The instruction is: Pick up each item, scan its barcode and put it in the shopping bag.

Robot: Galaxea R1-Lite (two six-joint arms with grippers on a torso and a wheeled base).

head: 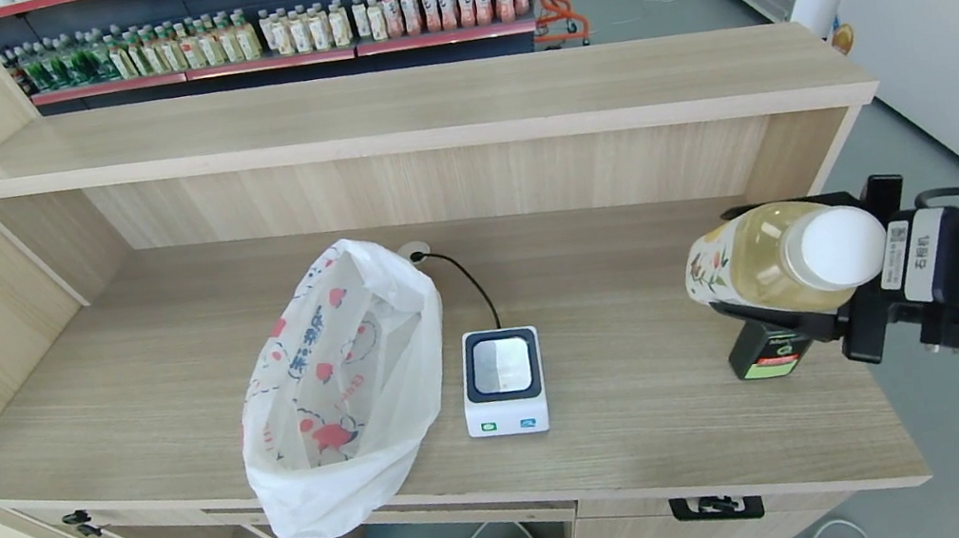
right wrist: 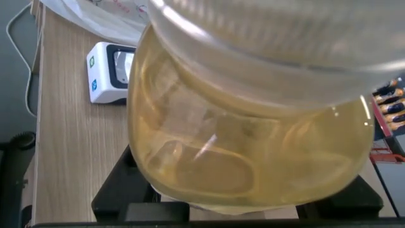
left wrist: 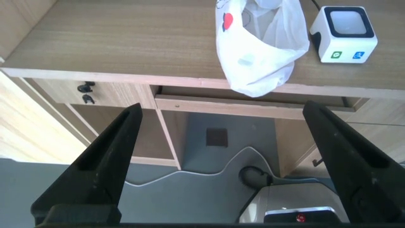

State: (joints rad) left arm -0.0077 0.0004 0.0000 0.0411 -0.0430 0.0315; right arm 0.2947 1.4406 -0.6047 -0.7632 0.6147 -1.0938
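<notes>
Bottle (head: 744, 266) of pale yellow drink, white-capped and upright, sits clamped in the right tool (head: 773, 266) above the right end of the tabletop (head: 635, 398), its cap up. In the right wrist view the bottle (right wrist: 253, 139) hangs clear of the wood. A dark container (head: 767, 353) with a green and red label stands on the tabletop just below it. The scanner (head: 503, 381), a white box with a dark window facing up, rests mid-tabletop, its cable (head: 467, 281) running to the far side. Just left of it, the shopping bag (head: 343, 377) lies open, its near end drooping over the near edge. The left tool (left wrist: 223, 117), fingers spread wide apart and holding nothing, hangs over the floor near that edge.
</notes>
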